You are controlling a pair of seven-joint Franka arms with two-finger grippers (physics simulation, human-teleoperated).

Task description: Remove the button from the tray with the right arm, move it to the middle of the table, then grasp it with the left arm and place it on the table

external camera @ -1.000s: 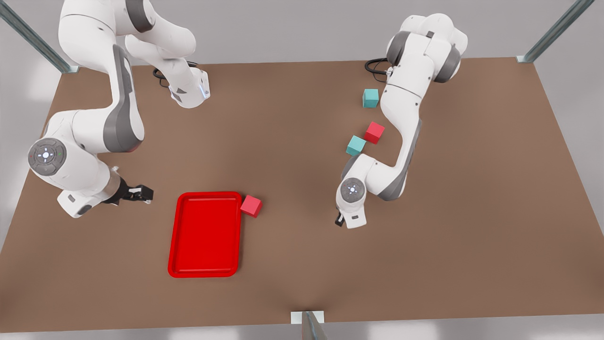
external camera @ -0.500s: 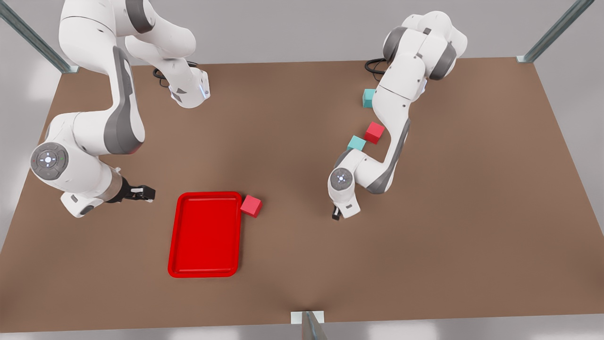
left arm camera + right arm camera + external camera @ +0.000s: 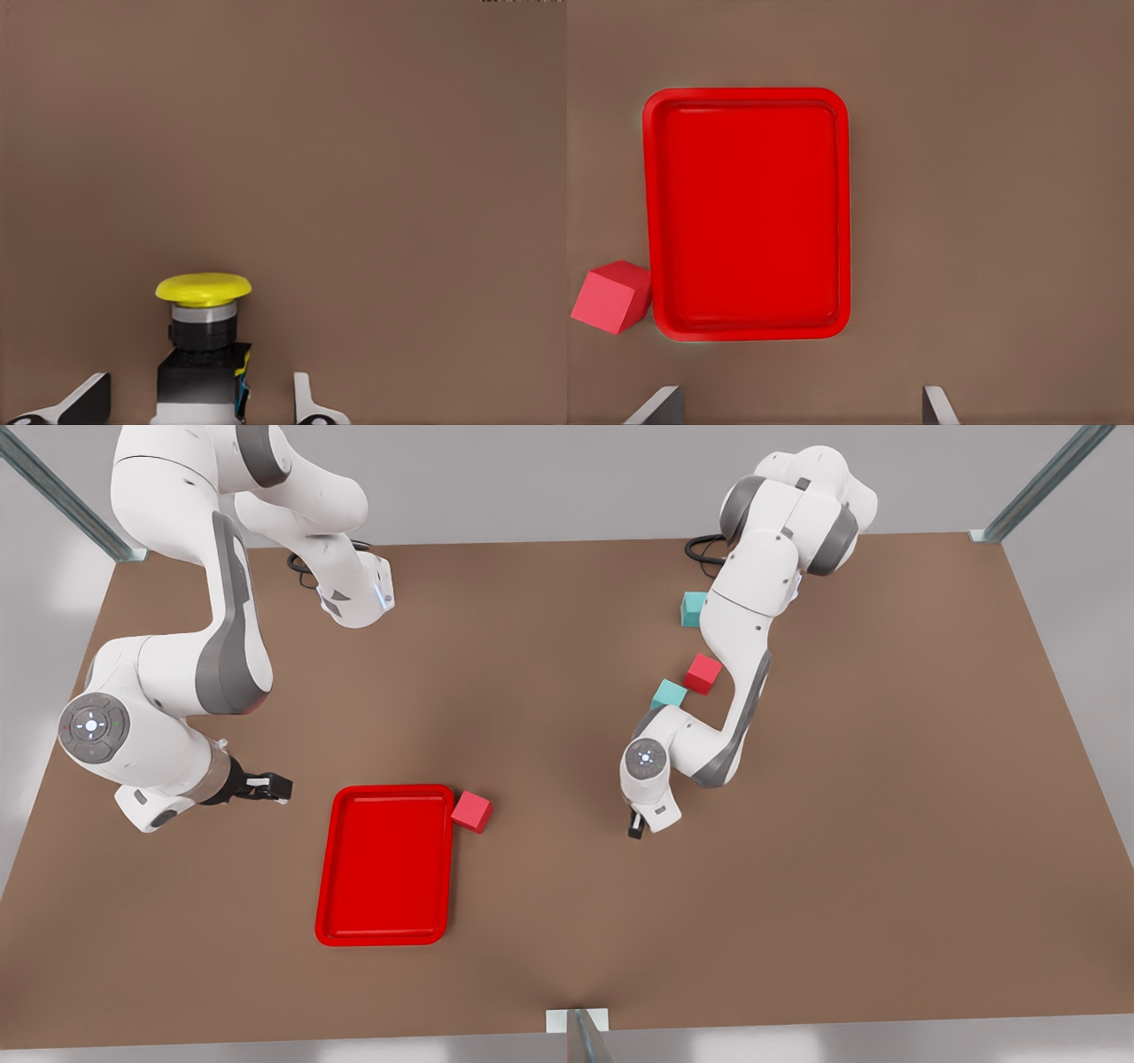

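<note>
Brown desk [image 3: 549, 921]: I see my left pincer [image 3: 636, 831] spread around the button [image 3: 203, 341], bent low; right pincer [image 3: 273, 786] spread wide beside the tray [image 3: 386, 939].

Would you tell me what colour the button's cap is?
Yellow; the button shows best in the left wrist view.

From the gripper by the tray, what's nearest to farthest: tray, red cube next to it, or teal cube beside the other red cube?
1. Red tray, just beside the right gripper.
2. Red cube, at the tray's corner.
3. Teal cube, far across the table.
</note>
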